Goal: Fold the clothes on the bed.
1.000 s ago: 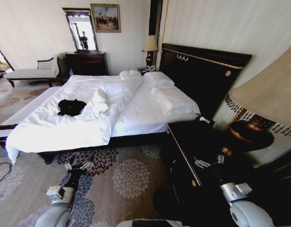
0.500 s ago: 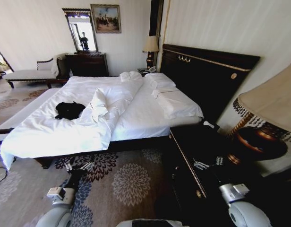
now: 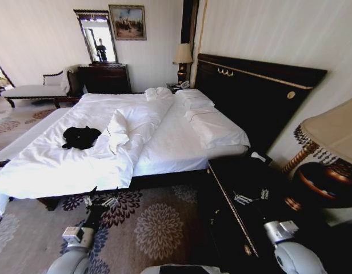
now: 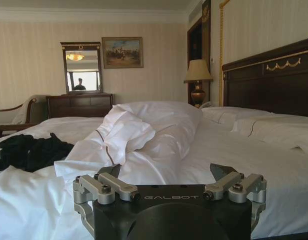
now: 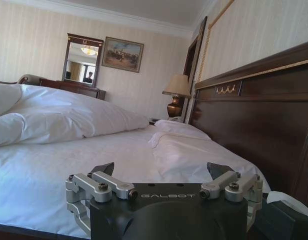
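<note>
Black clothes (image 3: 80,137); white bed (image 3: 164,131); dark headboard (image 3: 250,97), gold trim; floral carpet (image 3: 159,222).

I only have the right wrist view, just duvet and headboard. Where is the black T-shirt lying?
Observer: The black T-shirt lies crumpled on the white duvet, on the bed's side away from the headboard.
Operator: Is either gripper near it?
Observer: No. The left gripper hangs open over the carpet, short of the bed's edge.
Operator: And the right one?
Observer: The right gripper is open above the dark nightstand beside the bed.
</note>
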Tool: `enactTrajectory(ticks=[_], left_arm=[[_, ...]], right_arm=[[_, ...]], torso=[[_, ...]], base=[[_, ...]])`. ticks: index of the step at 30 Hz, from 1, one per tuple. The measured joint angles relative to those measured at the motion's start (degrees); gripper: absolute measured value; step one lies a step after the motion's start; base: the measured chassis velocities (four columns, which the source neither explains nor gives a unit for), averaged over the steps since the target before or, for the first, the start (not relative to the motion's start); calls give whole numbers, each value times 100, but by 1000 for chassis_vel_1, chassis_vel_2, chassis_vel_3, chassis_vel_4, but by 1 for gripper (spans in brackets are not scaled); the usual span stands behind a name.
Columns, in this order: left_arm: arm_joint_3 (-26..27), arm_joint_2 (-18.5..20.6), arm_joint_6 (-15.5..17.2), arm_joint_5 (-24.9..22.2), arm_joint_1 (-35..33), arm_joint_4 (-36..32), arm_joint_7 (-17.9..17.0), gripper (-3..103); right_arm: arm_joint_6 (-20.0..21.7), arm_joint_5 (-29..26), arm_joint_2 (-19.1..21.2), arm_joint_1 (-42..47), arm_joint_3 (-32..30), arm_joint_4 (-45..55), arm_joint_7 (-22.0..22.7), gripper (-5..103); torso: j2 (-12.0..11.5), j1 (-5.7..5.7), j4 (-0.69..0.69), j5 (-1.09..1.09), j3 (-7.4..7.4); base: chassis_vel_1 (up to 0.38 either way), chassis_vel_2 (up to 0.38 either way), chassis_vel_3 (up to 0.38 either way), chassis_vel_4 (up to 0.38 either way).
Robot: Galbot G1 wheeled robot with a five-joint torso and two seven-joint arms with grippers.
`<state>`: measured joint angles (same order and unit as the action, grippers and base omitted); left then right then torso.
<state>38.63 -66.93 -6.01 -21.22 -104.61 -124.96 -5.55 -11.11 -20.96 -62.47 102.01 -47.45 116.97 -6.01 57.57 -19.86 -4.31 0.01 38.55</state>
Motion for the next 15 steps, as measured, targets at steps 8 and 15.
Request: enactTrajectory(ticks=[8, 15], left_arm=[[-18, -15, -16, 116, -64, 6, -9, 100], [30, -90, -15, 129, -78, -10, -16, 100]], right_arm=[[1, 0, -44, 39, -40, 63, -6, 100], [71, -220, -50, 73, -29, 223, -8, 100]], torso=[[0, 0, -1, -1, 0], [0, 0, -1, -2, 0]], base=[[-138, 132, 137, -129], [-126, 131, 109, -129]])
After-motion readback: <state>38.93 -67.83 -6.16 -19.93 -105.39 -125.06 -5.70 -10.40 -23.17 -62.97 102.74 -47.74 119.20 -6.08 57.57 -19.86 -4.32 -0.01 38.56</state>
